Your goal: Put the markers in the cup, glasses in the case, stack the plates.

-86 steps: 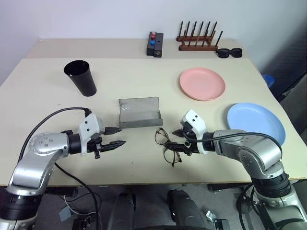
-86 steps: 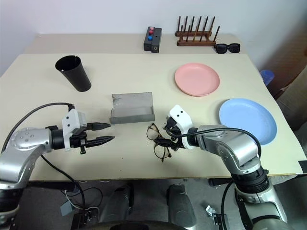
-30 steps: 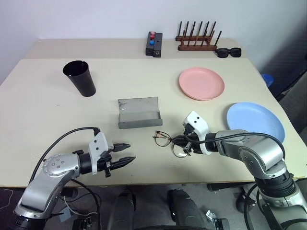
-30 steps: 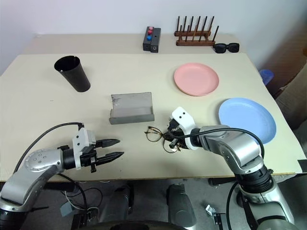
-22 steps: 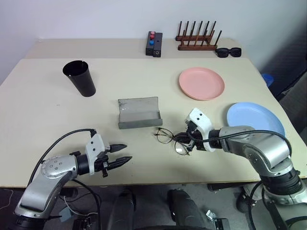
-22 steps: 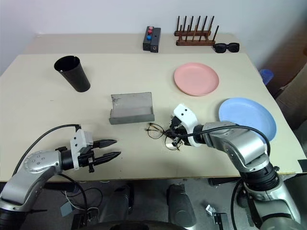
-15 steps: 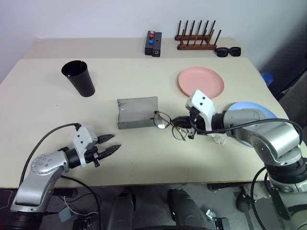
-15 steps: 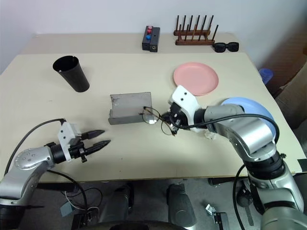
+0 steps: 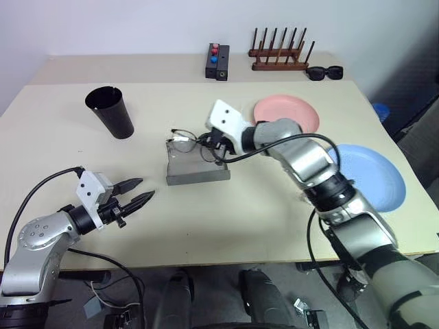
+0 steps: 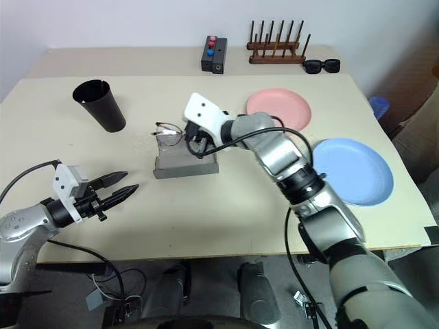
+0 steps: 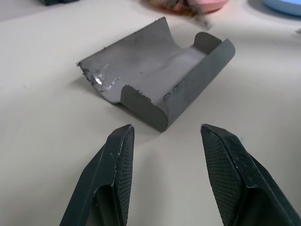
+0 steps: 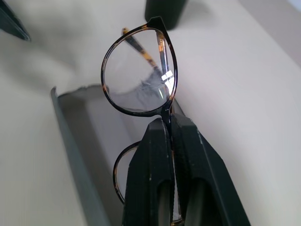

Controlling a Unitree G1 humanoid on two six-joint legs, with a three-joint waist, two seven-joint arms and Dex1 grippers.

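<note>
Glasses pinched at the bridge by right gripper fingers, held over the far left end of the open grey case mid-counter. Left gripper near left, fingers spread, empty. Cup far left; pink plate and blue plate right.

You have a grey case on a beige table, tortoiseshell-rimmed glasses, a black cup, one salmon-pink plate and one light-blue plate, black sunglasses, and a brown wooden rack.
</note>
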